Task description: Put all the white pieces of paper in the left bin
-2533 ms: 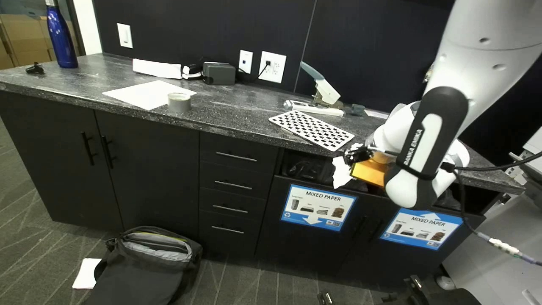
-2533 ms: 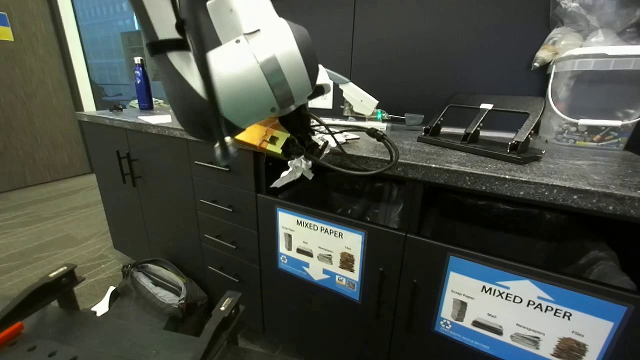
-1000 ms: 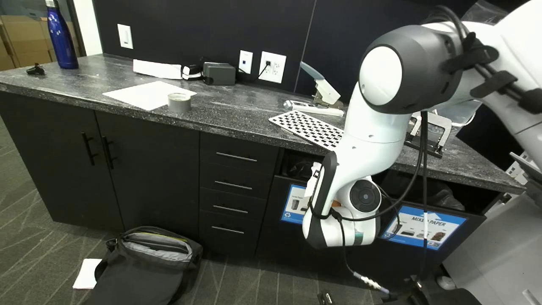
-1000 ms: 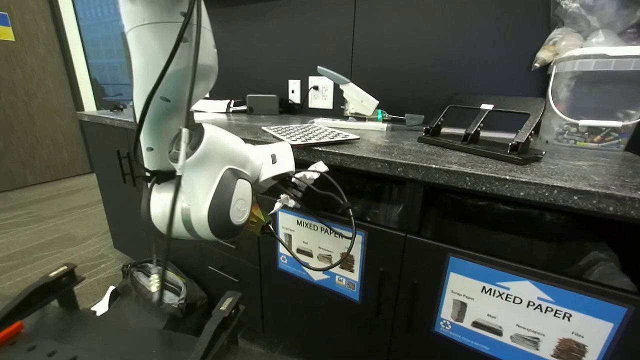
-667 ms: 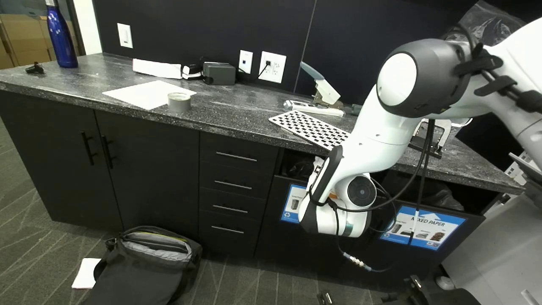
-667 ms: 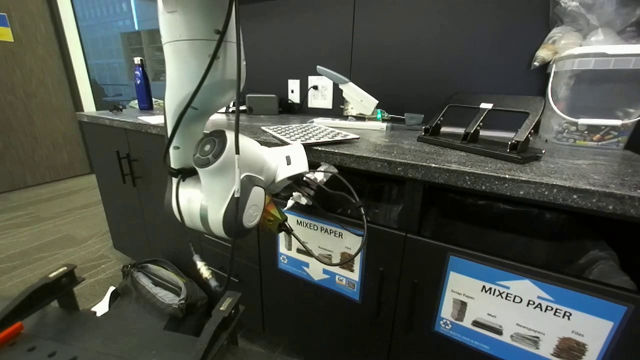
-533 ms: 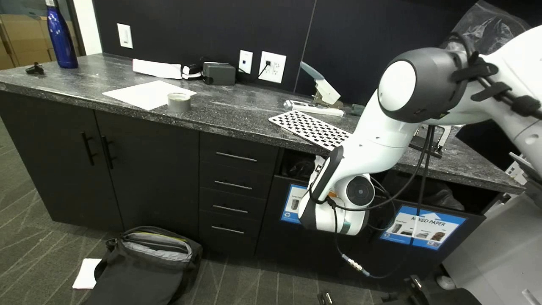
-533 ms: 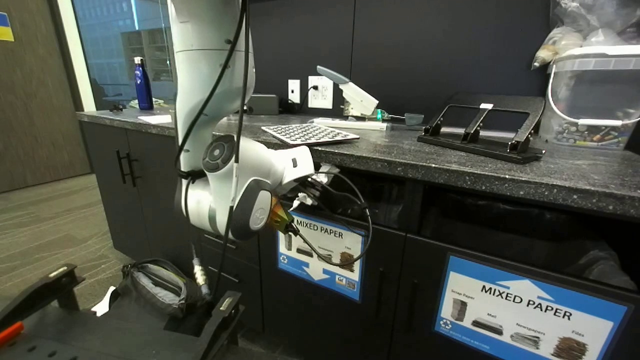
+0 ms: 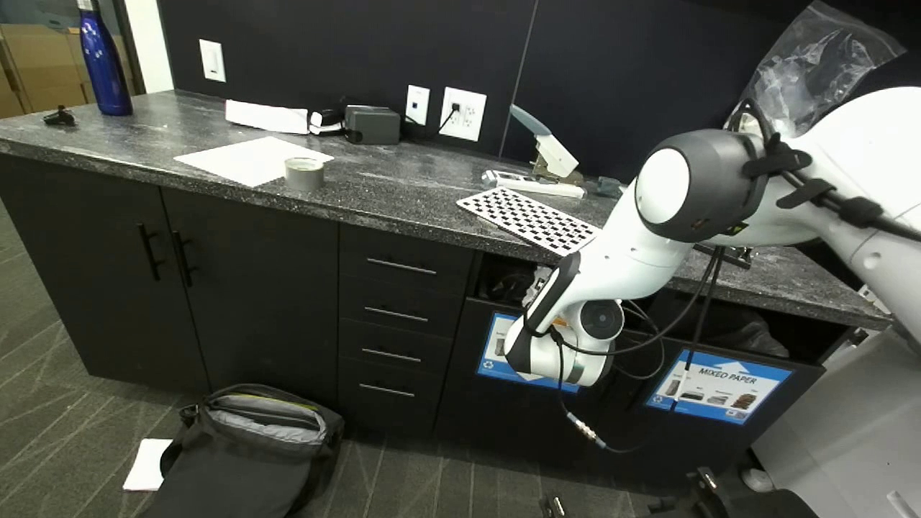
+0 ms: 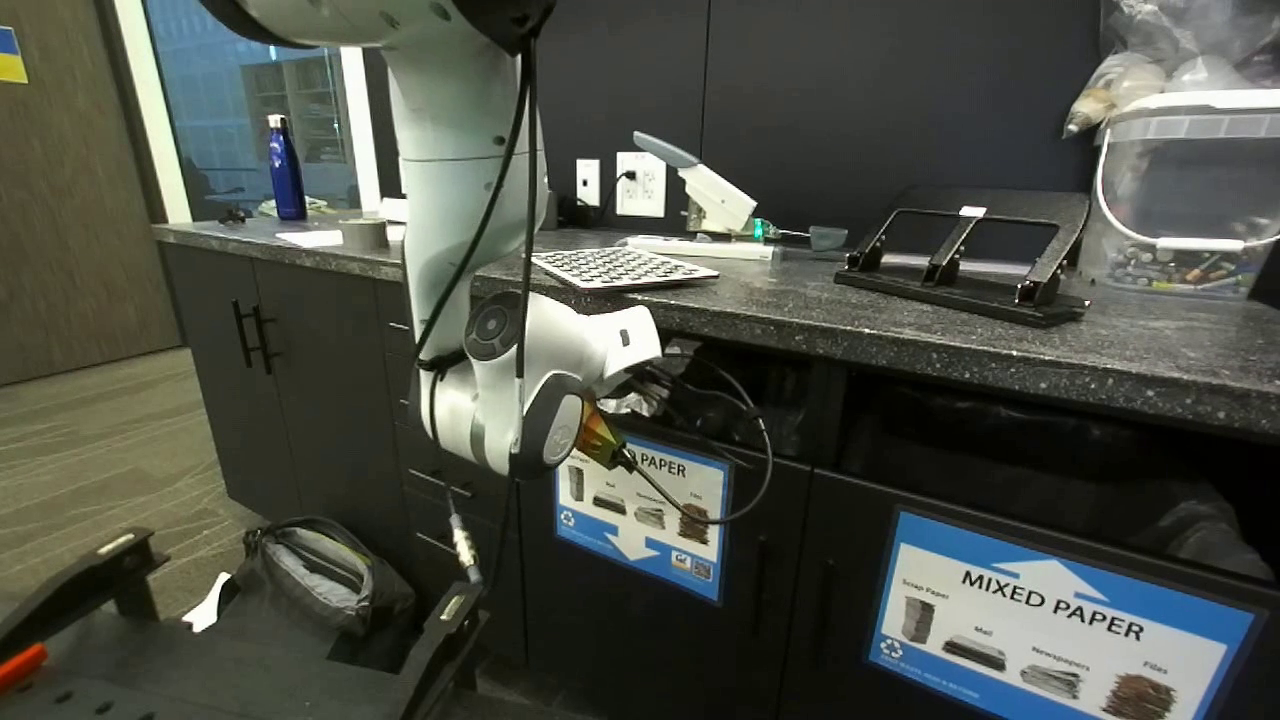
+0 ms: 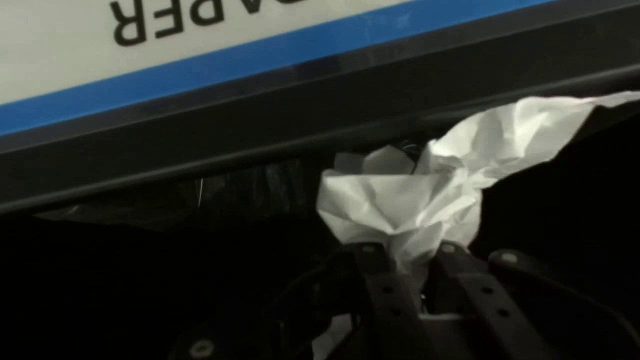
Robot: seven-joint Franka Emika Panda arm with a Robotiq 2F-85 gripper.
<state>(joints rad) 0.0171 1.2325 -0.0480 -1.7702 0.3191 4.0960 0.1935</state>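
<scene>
From far away, I look into what seems an office. I see a long speckled counter [image 9: 403, 187], dark cupboards [image 9: 259, 309], drawers [image 9: 388, 334] and gray carpet [image 9: 410, 478]. A sheet of white paper [image 9: 245, 160] and a roll of tape [image 9: 304, 176] sit on the counter. The left bin [image 10: 650, 620] and the right bin [image 9: 698, 447] have blue-and-white MIXED PAPER signs [image 10: 1060, 610] on their fronts.

The wrist view is dim and soft, the gripper [image 11: 410, 247] nearly lost in darkness while the crumpled paper [image 11: 445, 185] catches light, whereas both exterior views look brighter and sharper, with a faint sheen on the countertop [image 9: 403, 176] and shadow inside the left bin [image 10: 640, 630]
</scene>
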